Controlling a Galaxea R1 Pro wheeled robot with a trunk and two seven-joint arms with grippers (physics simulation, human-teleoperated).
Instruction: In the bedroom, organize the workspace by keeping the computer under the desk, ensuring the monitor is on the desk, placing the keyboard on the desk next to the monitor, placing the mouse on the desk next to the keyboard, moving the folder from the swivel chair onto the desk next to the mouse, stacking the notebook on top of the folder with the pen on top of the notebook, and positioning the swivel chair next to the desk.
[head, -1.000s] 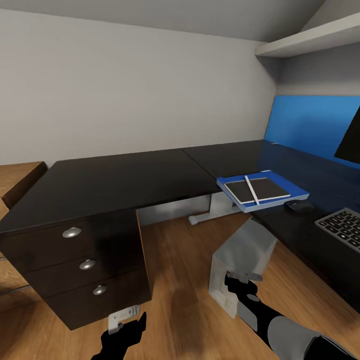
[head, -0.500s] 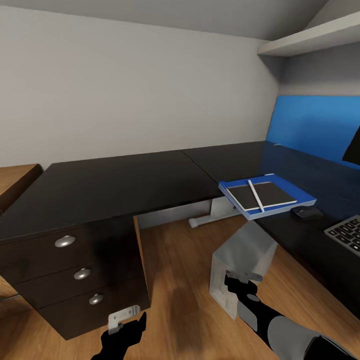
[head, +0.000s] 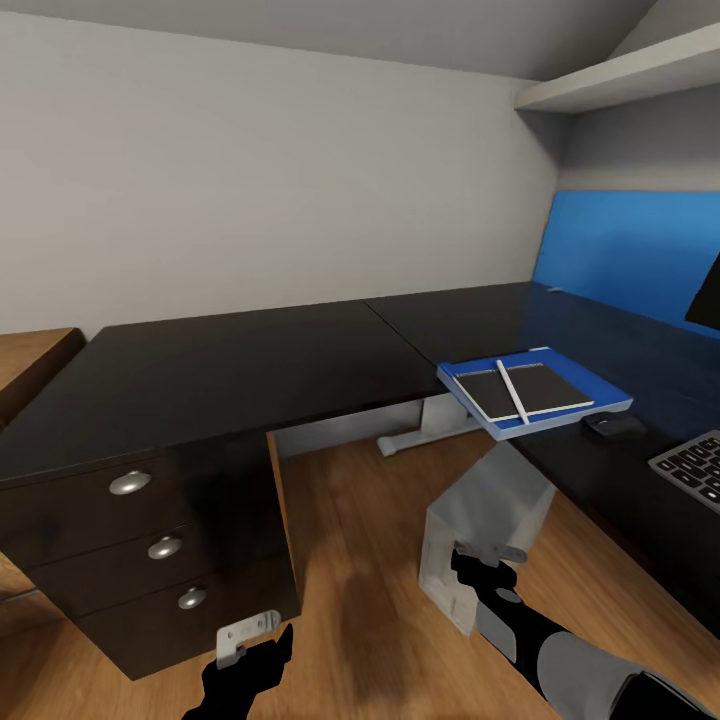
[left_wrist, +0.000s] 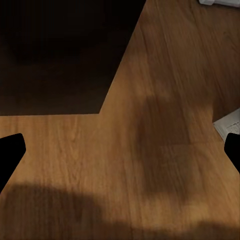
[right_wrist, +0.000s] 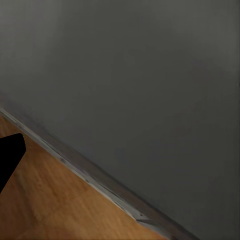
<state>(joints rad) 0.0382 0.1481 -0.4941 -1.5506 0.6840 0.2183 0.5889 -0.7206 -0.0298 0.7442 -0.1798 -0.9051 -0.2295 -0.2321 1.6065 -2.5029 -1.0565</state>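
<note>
The black L-shaped desk carries the blue folder, which overhangs its inner edge. On the folder lies the grey notebook with the white pen across it. To their right are the dark mouse, the keyboard and a corner of the monitor. The white-grey computer stands tilted on the floor by the desk's right wing. My right gripper is close against its near upper corner, open, one fingertip beside the grey case. My left gripper hangs open over the floor by the drawers.
Three drawers with round silver knobs fill the desk's left end. A low wooden dresser sits at far left. A blue panel and a white shelf are on the right wall. Wooden floor lies between drawers and computer.
The whole view shifted a little early on, so the desk and folder sit slightly differently in the picture. Both arms and the task's things have held still.
</note>
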